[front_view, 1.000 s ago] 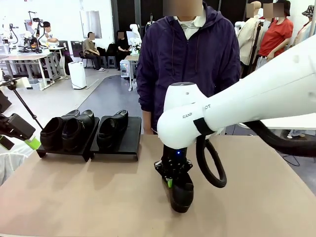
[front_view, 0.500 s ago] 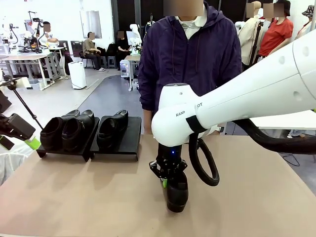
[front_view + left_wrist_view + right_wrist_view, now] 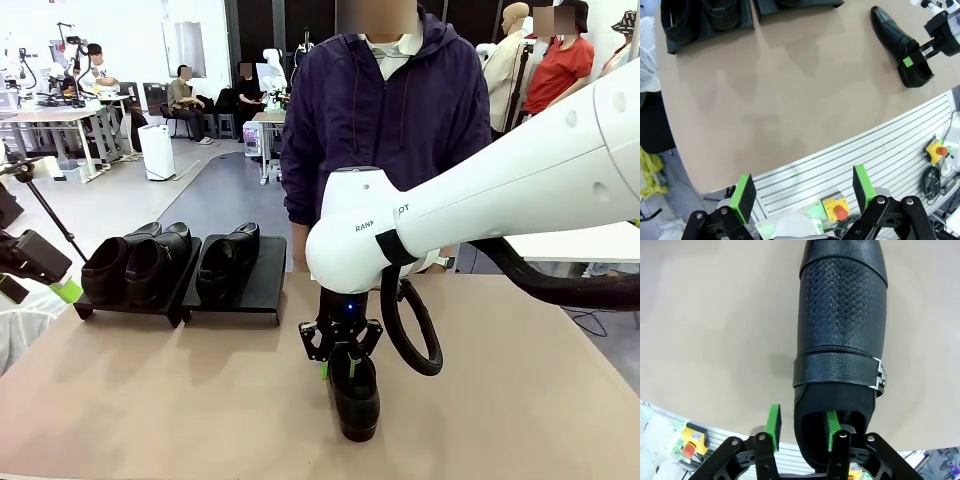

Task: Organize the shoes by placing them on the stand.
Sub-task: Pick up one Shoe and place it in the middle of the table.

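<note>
One black shoe [image 3: 354, 400] lies on the tan table, toe away from me; the same shoe [image 3: 842, 335] has a strap and buckle. My right gripper [image 3: 340, 358] hangs over its heel end. The jaws stand open astride the shoe's side wall: one green pad [image 3: 774, 426] sits outside with a gap, the other inside the opening. The stand [image 3: 262, 287] is at the far left with three shoes: two [image 3: 135, 262] on its left panel, one [image 3: 226, 260] on its right. My left gripper [image 3: 802, 192] is open and empty, beyond the near table edge. From there I see the shoe [image 3: 897, 42] and the right gripper [image 3: 926, 47].
A person in a dark purple jacket [image 3: 380, 120] stands at the far edge behind my right arm. A black cable loop [image 3: 412, 335] hangs from that arm beside the shoe. A ribbed metal rail [image 3: 875, 160] with emergency-stop buttons runs along the near table edge.
My right gripper carried the shoe a little to the left, then opened its jaws and let go of it. The left arm has not moved.
</note>
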`<state>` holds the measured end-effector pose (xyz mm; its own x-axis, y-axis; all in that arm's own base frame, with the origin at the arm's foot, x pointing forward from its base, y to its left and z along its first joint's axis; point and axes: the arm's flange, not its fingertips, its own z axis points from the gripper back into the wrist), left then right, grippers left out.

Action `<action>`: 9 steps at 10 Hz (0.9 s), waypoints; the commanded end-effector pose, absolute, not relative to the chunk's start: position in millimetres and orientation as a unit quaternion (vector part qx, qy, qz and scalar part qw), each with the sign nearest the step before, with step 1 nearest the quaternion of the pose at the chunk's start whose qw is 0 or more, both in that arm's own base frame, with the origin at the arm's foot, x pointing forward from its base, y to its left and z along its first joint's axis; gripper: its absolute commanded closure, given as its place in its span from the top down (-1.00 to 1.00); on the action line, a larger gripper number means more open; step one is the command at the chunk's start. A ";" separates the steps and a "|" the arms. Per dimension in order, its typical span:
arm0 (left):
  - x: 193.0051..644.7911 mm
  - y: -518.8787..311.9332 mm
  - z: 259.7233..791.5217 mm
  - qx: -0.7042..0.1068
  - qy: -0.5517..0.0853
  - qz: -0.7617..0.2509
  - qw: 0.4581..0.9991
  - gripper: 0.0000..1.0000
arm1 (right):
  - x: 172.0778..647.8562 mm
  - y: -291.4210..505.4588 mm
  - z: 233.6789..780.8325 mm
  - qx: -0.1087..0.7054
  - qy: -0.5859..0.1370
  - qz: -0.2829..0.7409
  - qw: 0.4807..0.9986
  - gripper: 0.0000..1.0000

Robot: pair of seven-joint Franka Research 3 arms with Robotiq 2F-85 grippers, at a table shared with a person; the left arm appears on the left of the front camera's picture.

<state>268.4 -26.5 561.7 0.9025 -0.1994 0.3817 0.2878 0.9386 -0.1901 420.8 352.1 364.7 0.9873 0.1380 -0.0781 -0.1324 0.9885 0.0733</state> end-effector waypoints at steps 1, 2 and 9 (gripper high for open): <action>269.2 -23.9 561.4 -0.131 -0.180 -0.135 0.965 1.00 | 423.6 353.9 370.2 0.045 0.053 0.074 0.995 1.00; 269.2 -23.9 561.4 -0.131 -0.180 -0.135 0.965 1.00 | 422.9 353.3 371.8 0.047 0.051 0.074 0.995 1.00; 269.2 -23.9 561.4 -0.131 -0.180 -0.135 0.965 1.00 | 415.7 351.4 380.8 0.049 0.042 0.083 0.994 1.00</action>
